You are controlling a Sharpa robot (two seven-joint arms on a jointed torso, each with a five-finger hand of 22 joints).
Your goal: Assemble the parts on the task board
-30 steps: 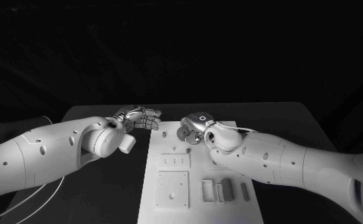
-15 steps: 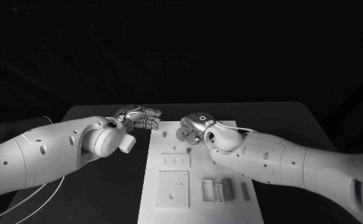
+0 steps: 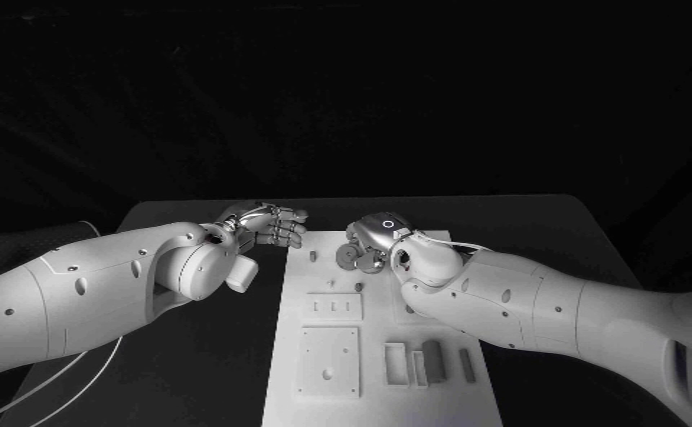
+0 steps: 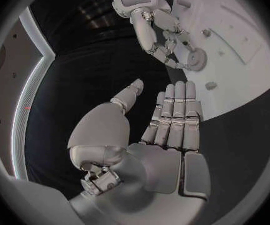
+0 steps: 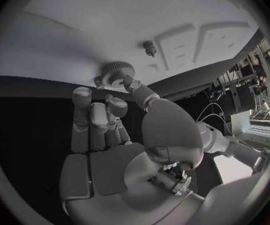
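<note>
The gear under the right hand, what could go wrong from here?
The right hand touches the gear with fingertips alone, so it might slip or tilt. A small peg stands close by on the task board and could get bumped. The left hand hangs open, giving no support.

Right hand (image 3: 364, 247): held in place over the task board (image 3: 440, 407); fingertips lie at the toothed gear part (image 5: 114, 72). Left hand (image 3: 268, 224): no displacement recorded.
</note>
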